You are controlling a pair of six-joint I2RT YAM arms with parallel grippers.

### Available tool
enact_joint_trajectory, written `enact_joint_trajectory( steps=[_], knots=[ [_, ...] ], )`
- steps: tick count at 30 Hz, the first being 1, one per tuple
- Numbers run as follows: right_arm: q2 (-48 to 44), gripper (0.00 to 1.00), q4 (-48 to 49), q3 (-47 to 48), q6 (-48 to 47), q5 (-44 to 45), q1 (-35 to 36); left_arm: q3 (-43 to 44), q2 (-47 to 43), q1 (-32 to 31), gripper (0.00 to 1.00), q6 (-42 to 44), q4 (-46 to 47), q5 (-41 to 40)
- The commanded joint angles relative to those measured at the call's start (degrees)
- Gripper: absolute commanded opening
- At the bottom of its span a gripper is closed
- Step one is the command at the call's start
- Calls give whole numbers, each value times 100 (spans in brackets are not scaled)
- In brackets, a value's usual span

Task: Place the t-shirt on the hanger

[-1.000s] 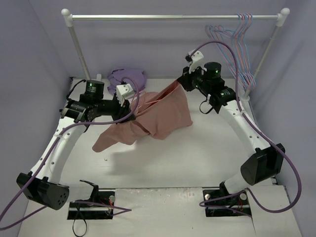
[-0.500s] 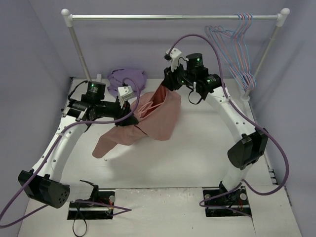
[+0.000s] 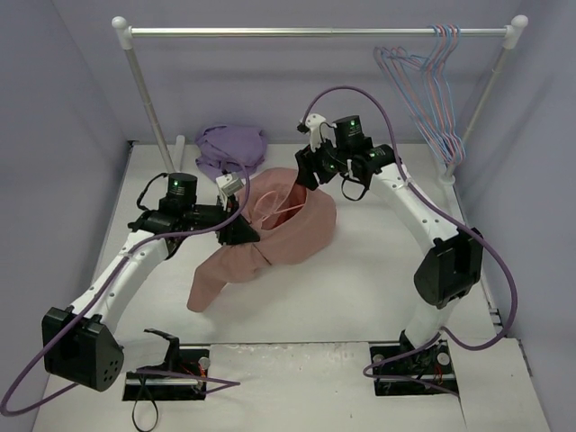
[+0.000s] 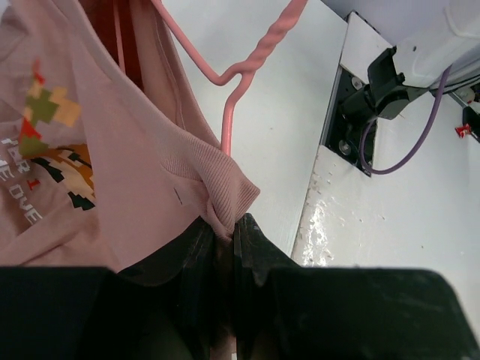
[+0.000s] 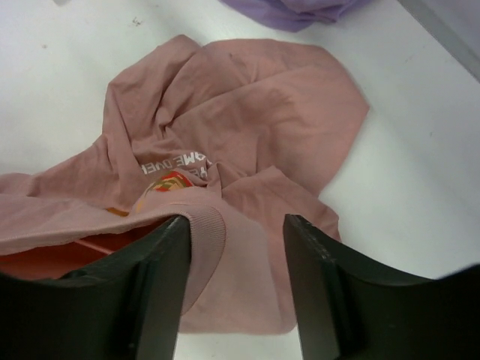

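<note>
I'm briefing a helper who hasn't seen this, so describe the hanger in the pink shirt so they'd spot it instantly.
On the white table, find the salmon-pink t-shirt bunched near its middle. The hanger is the thin pale-pink wire with a twisted neck inside its opening. Unlike the spare hangers hooked on the rail, it sits in a garment.

crumpled t-shirt (image 3: 292, 229), purple garment (image 3: 227, 146) behind it

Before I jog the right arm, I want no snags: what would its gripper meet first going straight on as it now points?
The t-shirt: its collar lies between the open jaws of the right gripper, with bunched fabric beyond; depth unclear.
</note>
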Motion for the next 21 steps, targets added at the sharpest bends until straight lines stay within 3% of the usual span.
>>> enact_joint_trajectory(
  steps=[1,6,13,21],
  knots=[
    [-293,55,49,2,-96,59,-43,92,5,115,0,-607,1195,384],
    [-738,59,302,-191,97,665,-69,74,110,194,0,-669,1196,226],
    [-1961,60,1057,-1157,-351,657,-201,267,198,264,0,-634,977,111],
    [-2929,63,2285,-3460,-1071,-63,-218,785,260,264,0,-379,317,-3]
  ],
)
